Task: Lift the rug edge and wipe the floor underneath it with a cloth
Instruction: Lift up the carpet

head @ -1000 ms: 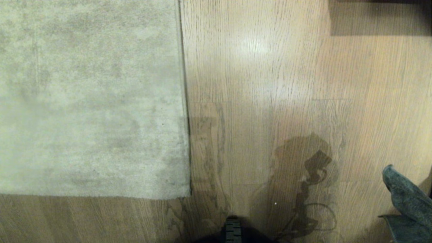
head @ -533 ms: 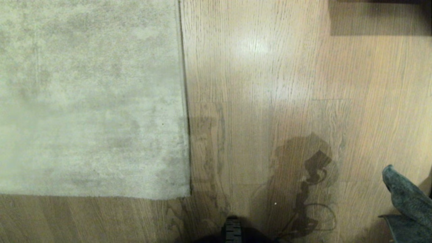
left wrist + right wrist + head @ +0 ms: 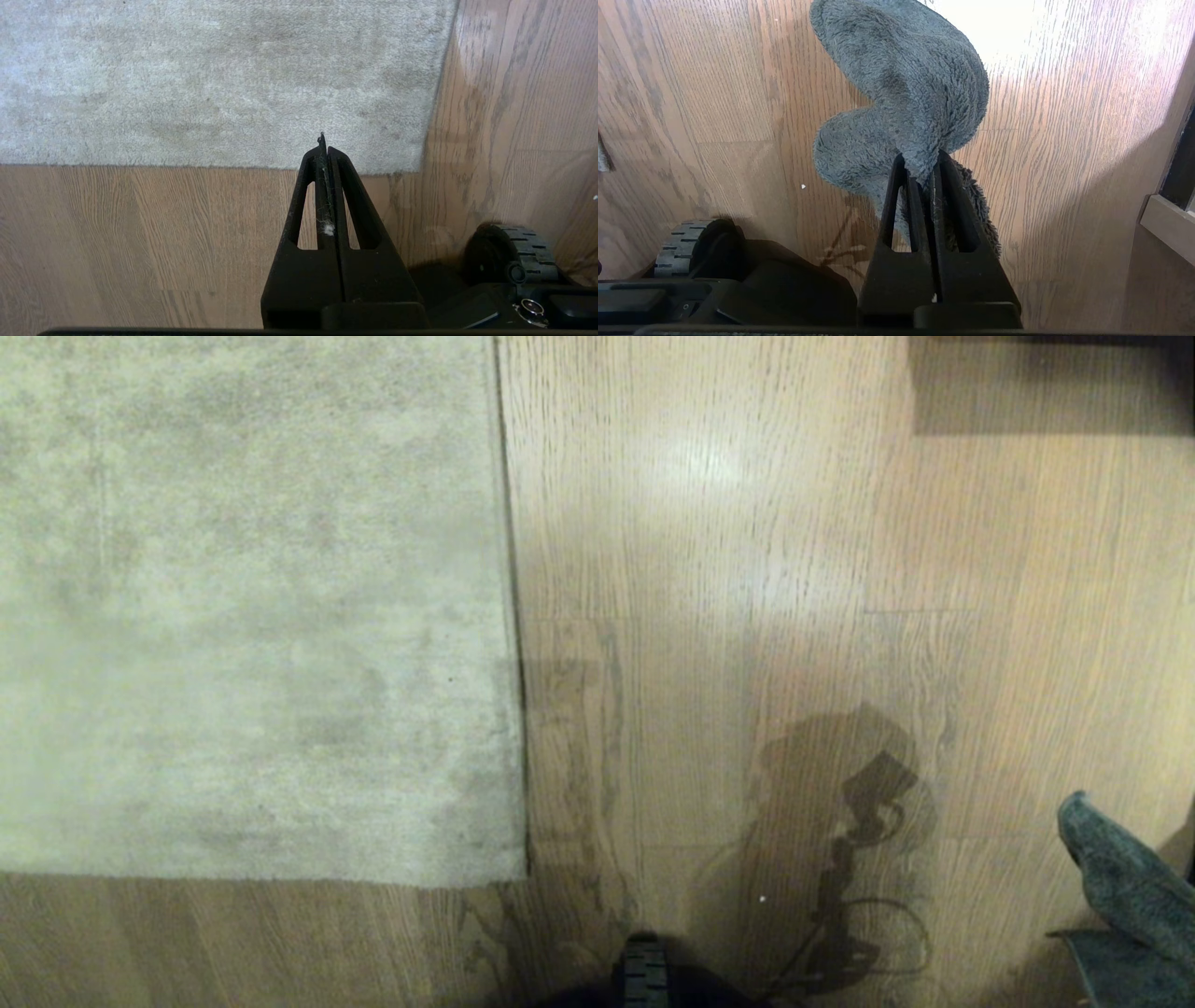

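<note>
A pale grey-beige rug [image 3: 243, 607] lies flat on the wood floor [image 3: 747, 569], filling the left of the head view. Its rug edge [image 3: 512, 616] runs straight down to a square corner [image 3: 523, 877]. The left wrist view has the same rug edge [image 3: 210, 164] and corner [image 3: 418, 170] just beyond my left gripper [image 3: 324, 144], which is shut on nothing but a few fibres. My right gripper [image 3: 920, 161] is shut on the dark grey-teal cloth [image 3: 906, 93], which flops forward above the floor [image 3: 1064, 140]. The cloth [image 3: 1125, 896] shows at the head view's right edge.
My base's wheel [image 3: 644, 971] pokes in at the bottom centre, also shown as wheel [image 3: 518, 247] and wheel [image 3: 686, 242]. A dark furniture shape [image 3: 1050, 383] sits at the far right. A pale skirting or frame [image 3: 1169, 224] stands close beside the right arm.
</note>
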